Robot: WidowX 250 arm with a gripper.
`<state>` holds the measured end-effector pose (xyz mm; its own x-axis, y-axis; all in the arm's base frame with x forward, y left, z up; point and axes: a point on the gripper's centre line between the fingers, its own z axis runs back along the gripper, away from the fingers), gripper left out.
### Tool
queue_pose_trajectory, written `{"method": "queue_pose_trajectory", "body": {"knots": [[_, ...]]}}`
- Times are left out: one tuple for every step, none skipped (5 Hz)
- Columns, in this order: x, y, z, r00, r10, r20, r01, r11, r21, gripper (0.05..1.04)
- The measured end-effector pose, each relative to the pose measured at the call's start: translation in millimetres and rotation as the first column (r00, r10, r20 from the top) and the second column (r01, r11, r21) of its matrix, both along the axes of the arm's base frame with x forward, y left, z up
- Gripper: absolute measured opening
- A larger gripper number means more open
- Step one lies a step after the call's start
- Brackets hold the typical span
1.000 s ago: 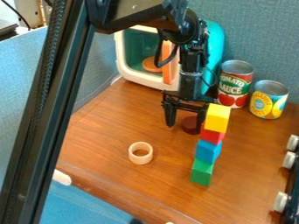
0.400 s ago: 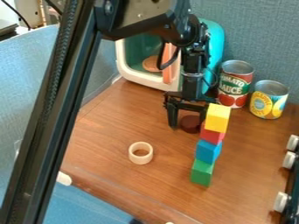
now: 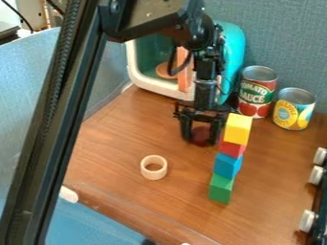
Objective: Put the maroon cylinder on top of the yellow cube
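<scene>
At the near right edge of the desk [image 3: 127, 206], we are seeing pale knobs [image 3: 308, 221] sticking out from a black object. Left of them, a tower is standing: a green block [image 3: 220, 190] is carrying a blue block [image 3: 227, 165], a red block [image 3: 232, 148] is sitting above that, and the yellow cube [image 3: 237, 128] is topping it all. To the left, a pale ring [image 3: 154, 167] is lying flat. Farther off, just left of the tower's upper part, the maroon cylinder [image 3: 201, 136] is resting low between the fingers of the tool [image 3: 201, 139], which we are finding clamped on it from both sides. Beyond, at the right, a red-and-green can [image 3: 256, 92] and a yellow can [image 3: 294, 109] are standing side by side. Behind the arm, we are seeing a teal toy box [image 3: 234, 50] with a white rim, an orange piece [image 3: 186, 76] showing at its opening, and a grey-blue partition [image 3: 284, 40] is rising at the far side.
</scene>
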<state>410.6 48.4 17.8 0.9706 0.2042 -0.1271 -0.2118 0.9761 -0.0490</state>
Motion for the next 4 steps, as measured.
{"method": "queue_pose_trajectory", "body": {"knots": [[-13.6, 16.1, 42.6, 0.996, 0.079, 0.042, -0.078, 0.996, -0.032, 0.754], [-25.1, 21.2, 91.2, 0.985, 0.13, 0.113, -0.117, 0.986, -0.116, 0.754], [-35.9, 21.1, 125.4, 0.985, 0.099, 0.143, -0.085, 0.992, -0.098, 0.754], [-40.8, -8.9, 148.9, 0.987, -0.061, 0.152, 0.057, 0.998, 0.032, 0.754]]}}
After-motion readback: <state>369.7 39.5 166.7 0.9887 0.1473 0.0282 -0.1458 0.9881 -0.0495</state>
